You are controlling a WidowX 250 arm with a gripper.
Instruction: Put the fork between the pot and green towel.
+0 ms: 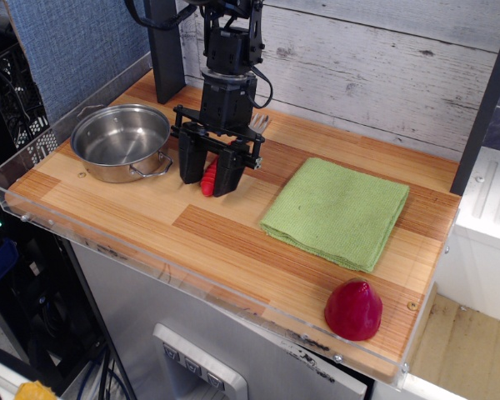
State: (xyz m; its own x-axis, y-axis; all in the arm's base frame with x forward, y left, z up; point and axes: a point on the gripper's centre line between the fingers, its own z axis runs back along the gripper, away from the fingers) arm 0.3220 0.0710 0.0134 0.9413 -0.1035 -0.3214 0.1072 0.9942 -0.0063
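Observation:
The fork lies on the wooden table between the pot (121, 140) and the green towel (337, 210). Its red handle (208, 177) shows low between my fingers, and its grey tines (261, 123) stick out behind the gripper toward the back wall. My gripper (207, 180) points down at a slight tilt over the handle with its fingers spread to either side, open and not squeezing it. The steel pot stands at the left, empty. The towel lies flat at the right.
A dark red dome-shaped object (353, 310) sits at the front right corner. A clear plastic rim (108, 246) runs along the table's front and left edges. A black post (164, 50) stands behind the pot against the plank wall.

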